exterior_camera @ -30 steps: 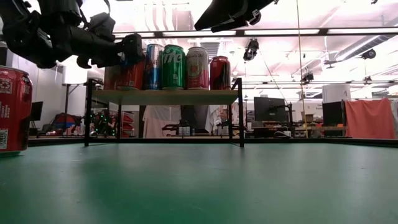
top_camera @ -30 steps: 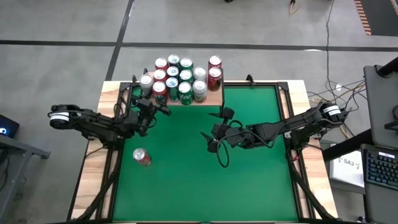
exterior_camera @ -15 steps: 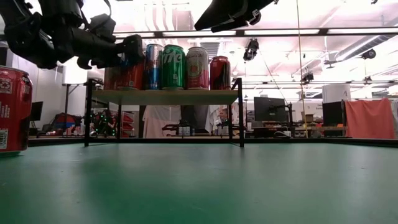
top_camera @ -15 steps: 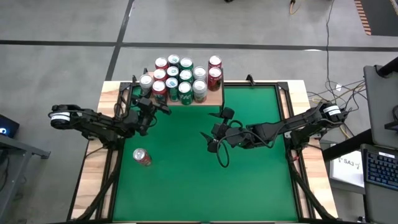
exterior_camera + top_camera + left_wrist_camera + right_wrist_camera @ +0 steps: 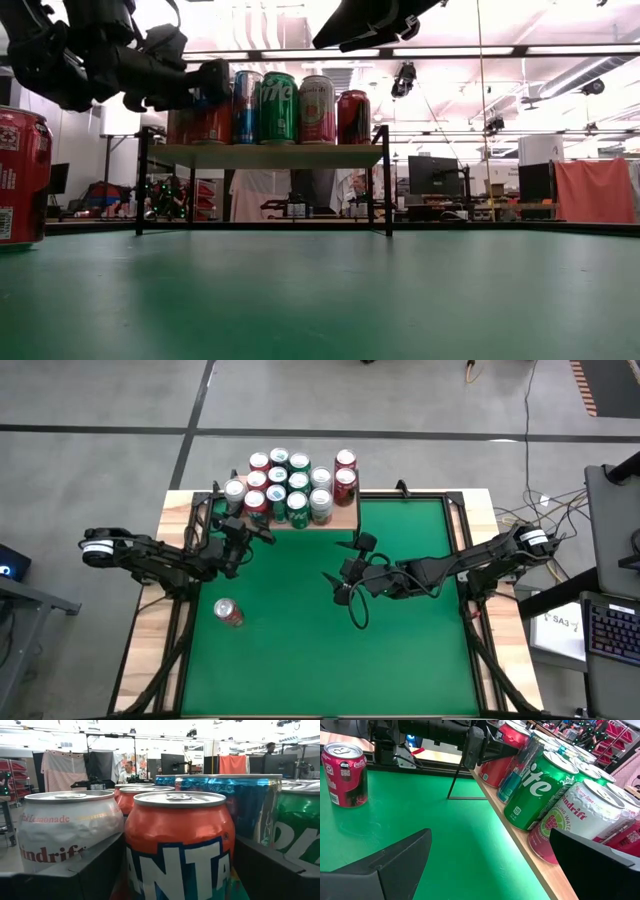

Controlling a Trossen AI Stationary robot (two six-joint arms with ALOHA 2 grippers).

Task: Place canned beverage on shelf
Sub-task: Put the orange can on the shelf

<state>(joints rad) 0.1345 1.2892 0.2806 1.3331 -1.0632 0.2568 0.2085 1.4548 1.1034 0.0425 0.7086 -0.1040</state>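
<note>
The green-topped desk (image 5: 400,660) carries the small light-wood shelf on thin black legs (image 5: 346,516) at its 12 o'clock edge, and that shelf is the source of the risk. It is crowded with upright cans standing shoulder to shoulder, so any knock could pass down the rows or push one off an edge. The left tool (image 5: 252,532) reaches in at the shelf's 7 o'clock corner. Its jaws are spread to either side of the orange aluminium can with blue-and-white lettering (image 5: 180,845), apparently just clear of the walls and lifting nothing. Backing out looks like the delicate part. A finger (image 5: 95,870) that catches the can would drag it toward the front lip and tip it onto the desk. A sideways swing could bump the dented white can (image 5: 70,830) just beside it at 9 o'clock, or the blue can (image 5: 240,805) at 2 o'clock. The right tool (image 5: 345,582) hangs over the desk's centre, wide open and empty, close to the shelf's front right corner but unlikely to interfere. A red cola can (image 5: 228,612) stands alone on the desk near 8 o'clock, seemingly awaiting its turn. The orange can itself stands upright on the board in the front row with its silver lid level. Its pull tab lies flat and appears unopened, and its walls are smooth and undented where visible.
</note>
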